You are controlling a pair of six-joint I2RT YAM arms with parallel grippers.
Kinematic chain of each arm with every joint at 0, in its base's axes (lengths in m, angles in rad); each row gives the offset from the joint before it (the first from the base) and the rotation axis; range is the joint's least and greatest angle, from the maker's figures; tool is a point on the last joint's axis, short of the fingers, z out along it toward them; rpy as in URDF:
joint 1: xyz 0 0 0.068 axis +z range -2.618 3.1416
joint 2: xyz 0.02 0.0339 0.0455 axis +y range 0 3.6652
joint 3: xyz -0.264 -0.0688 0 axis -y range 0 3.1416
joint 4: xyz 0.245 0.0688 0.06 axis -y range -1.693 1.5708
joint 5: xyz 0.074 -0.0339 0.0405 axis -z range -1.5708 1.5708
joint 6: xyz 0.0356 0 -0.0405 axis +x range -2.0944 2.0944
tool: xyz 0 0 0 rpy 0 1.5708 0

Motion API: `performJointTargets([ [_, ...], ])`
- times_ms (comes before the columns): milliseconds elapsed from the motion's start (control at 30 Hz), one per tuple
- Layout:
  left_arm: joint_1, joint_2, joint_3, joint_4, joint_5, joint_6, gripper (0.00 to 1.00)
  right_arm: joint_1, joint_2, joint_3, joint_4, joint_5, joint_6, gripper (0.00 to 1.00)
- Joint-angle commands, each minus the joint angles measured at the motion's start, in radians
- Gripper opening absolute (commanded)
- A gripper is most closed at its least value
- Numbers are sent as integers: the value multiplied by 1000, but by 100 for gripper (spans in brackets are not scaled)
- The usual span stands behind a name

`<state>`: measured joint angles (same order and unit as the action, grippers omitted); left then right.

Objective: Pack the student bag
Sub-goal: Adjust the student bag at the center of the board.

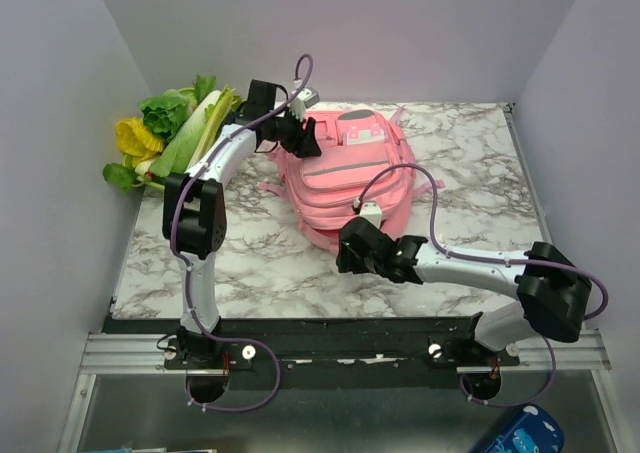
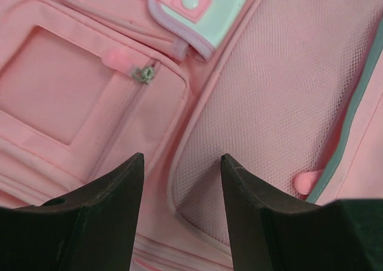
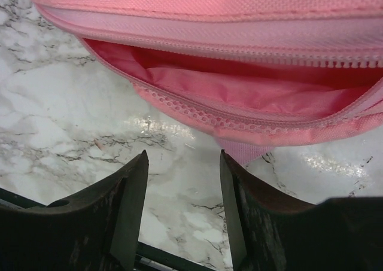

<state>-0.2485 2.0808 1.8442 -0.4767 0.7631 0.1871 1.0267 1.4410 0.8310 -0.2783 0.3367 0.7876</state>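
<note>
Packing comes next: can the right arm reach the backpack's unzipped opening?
Likely yes: the right arm has its jaws open just short of the unzipped mouth of the student bag, only tabletop between.

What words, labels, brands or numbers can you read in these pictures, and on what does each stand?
No text can be read in any view.
On the bag: plain pink fabric; its white patch is blank.
On the blue pack at the near right: some print, too blurred to read.

Lab booth, plain white walls (image 1: 350, 23), marble-print tabletop (image 1: 470, 163), aluminium rail (image 1: 340, 351)
</note>
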Motion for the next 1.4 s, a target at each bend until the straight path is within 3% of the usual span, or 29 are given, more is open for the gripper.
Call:
performJointTargets([
  [0, -49, -7, -117, 30, -30, 69, 61, -11, 42, -19, 13, 14, 70, 58],
  [167, -58, -90, -259, 29, -4, 110, 60, -117, 58, -62, 21, -7, 122, 53],
  [467, -81, -192, -376, -62, 84, 153, 61, -280, 38, -49, 30, 59, 65, 49],
  [700, -149, -238, -418, -119, 104, 186, 61, -353, -60, -69, -36, 166, 45, 52],
  [800, -152, -254, -421, -106, 87, 170, 61, -353, -112, -64, -105, 197, 45, 62],
  [933, -150, -272, -402, -91, 59, 108, 60, -335, -233, -93, -185, 154, 90, 66],
  [1100, -146, -304, -389, -27, 38, -13, 61, -184, -370, -181, -112, 88, 143, 66],
  [1367, -146, -324, -343, -26, 44, -86, 61, -47, -96, -79, -75, 108, 191, 66],
])
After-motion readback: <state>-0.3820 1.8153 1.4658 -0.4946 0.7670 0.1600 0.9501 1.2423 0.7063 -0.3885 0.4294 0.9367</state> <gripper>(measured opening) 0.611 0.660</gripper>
